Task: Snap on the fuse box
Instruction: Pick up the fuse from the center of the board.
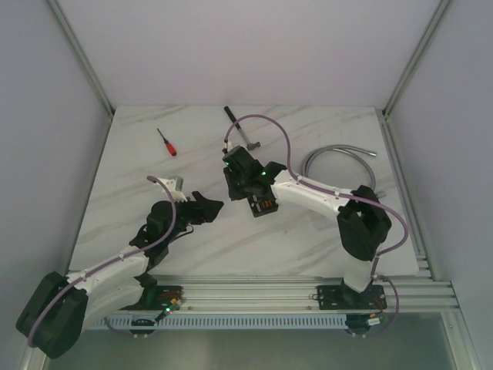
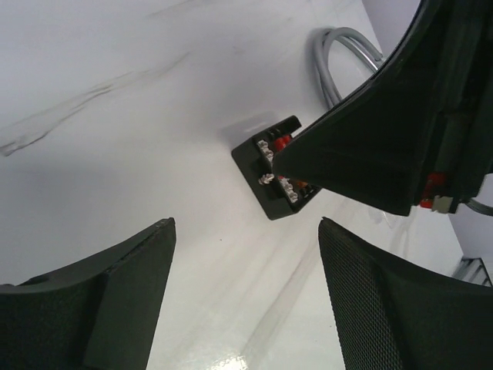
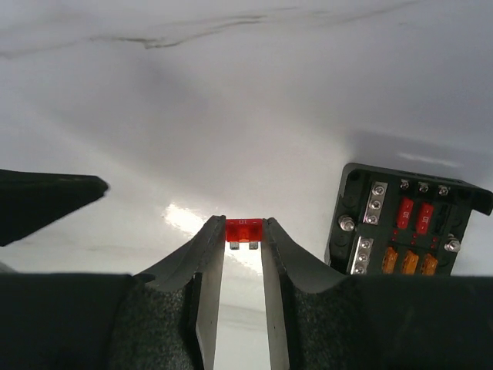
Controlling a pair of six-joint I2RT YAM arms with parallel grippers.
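A small squarish black plastic fuse box [image 3: 402,225] lies uncovered on the white marble-patterned table [image 1: 339,127], near its middle. Two red fuses sit in one row, three orange ones in the next, and silver screws run along one side. The right tool [image 3: 243,224] is pressed in on a small red blade fuse [image 3: 244,233], pinching it by its narrow edges at the very fingertips. The fuse hangs just beside the box, on its left in the right wrist view, and is not seated in it. The left tool [image 2: 246,231] is spread wide with nothing between its black fingers, low over the table near the box and pointing toward it. A red-handled screwdriver [image 1: 167,143] lies well apart from the box, toward the far left. A grey flexible hose [image 2: 327,69] curls on the table beyond the box, to its far right.
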